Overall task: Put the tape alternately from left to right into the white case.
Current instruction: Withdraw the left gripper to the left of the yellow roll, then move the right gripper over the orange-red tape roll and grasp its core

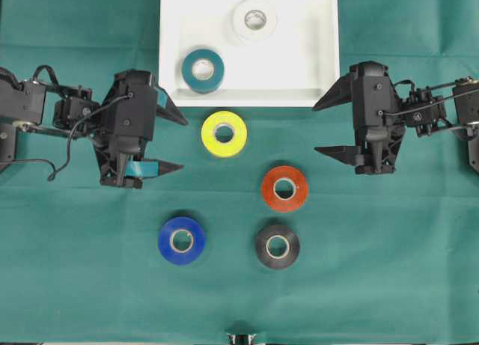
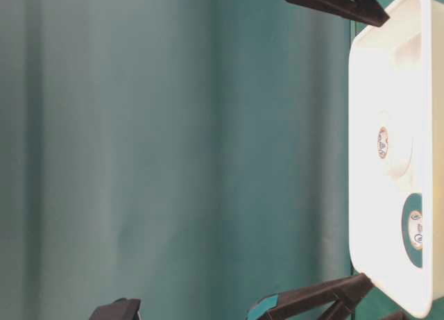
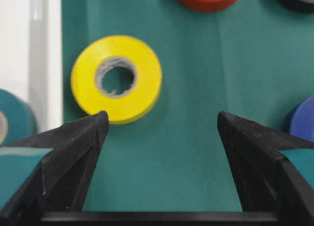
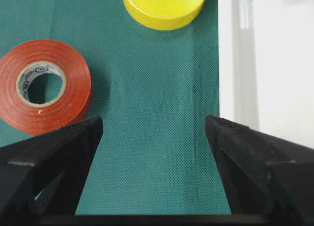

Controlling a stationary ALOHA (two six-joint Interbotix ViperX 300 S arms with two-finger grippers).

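My left pincer (image 1: 178,145) hung wide open and empty over the green tabletop (image 1: 75,270), just left of the yellow roll (image 1: 224,133), and my right pincer (image 1: 323,127) stood equally wide and empty on the far side of that roll, near the red-orange roll (image 1: 284,188). The white case (image 1: 174,31) lay at the far edge, already holding the teal roll (image 1: 203,69) near its left front corner and the white roll (image 1: 254,19) further back, the two well apart. Four rolls lay flat outside it: yellow nearest the case, red-orange to its right and nearer, then the blue roll (image 1: 181,240) and the black roll (image 1: 277,245) side by side nearest of all. I judged the order to be the main risk, since both pincers stood within reach of the yellow roll and might close on it together. Coming down off-centre could also nudge a roll sideways, and the yellow one sat close enough to the case rim that a finger might catch the edge.
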